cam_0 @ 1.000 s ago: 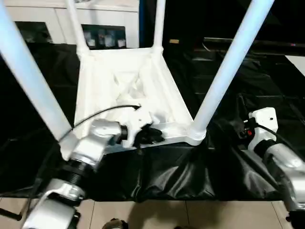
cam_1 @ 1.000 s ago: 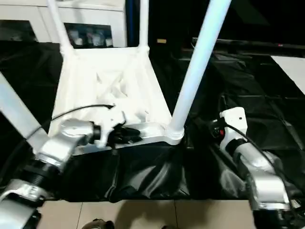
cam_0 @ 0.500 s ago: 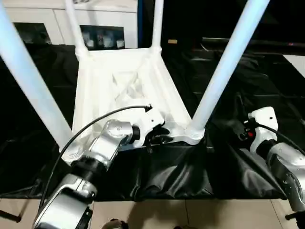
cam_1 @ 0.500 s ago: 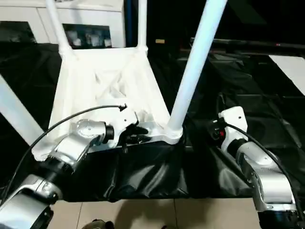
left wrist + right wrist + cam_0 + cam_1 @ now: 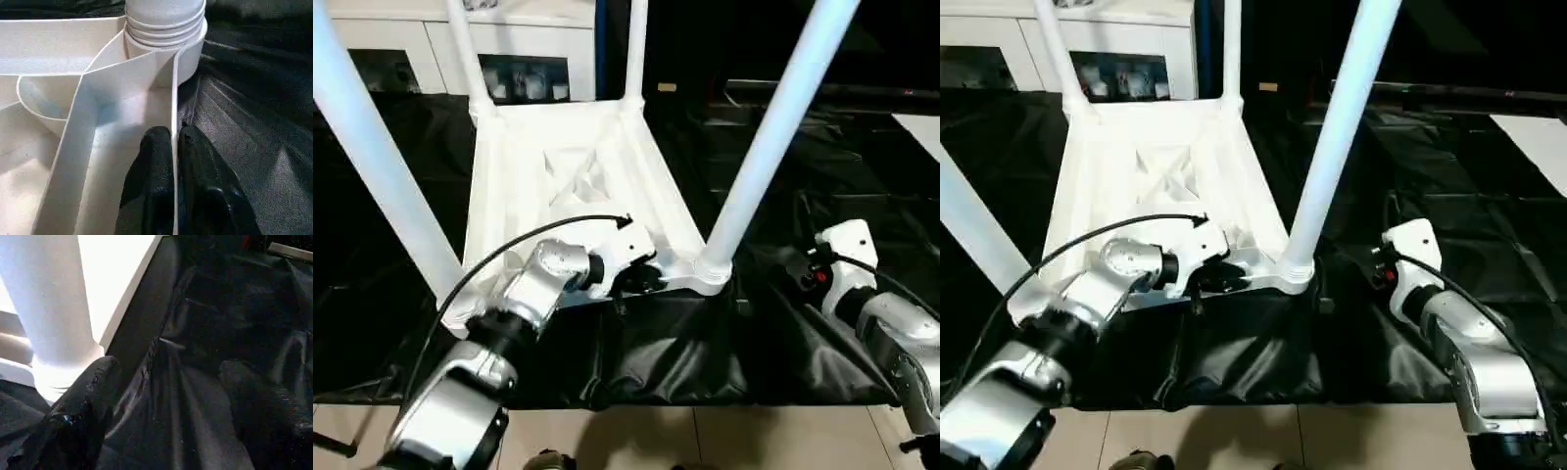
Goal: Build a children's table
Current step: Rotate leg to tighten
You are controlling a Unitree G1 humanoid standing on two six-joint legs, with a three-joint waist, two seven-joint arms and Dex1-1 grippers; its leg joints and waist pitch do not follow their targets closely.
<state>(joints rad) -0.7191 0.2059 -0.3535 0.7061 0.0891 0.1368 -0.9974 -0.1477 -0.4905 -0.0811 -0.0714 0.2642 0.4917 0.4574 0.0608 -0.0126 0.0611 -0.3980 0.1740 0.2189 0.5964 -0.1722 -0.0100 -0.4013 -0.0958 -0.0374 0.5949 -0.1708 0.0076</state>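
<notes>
Your left gripper [image 5: 173, 147] pinches the thin rim of the upside-down children's table [image 5: 573, 166] just below a leg socket, while the right gripper [image 5: 171, 382] hangs wide open beside it, so a one-sided lift may twist the table out of your fingers.

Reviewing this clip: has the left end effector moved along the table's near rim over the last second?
Yes. The left end effector, clamped on the table's near rim, has slid along it toward the near right leg.
</notes>
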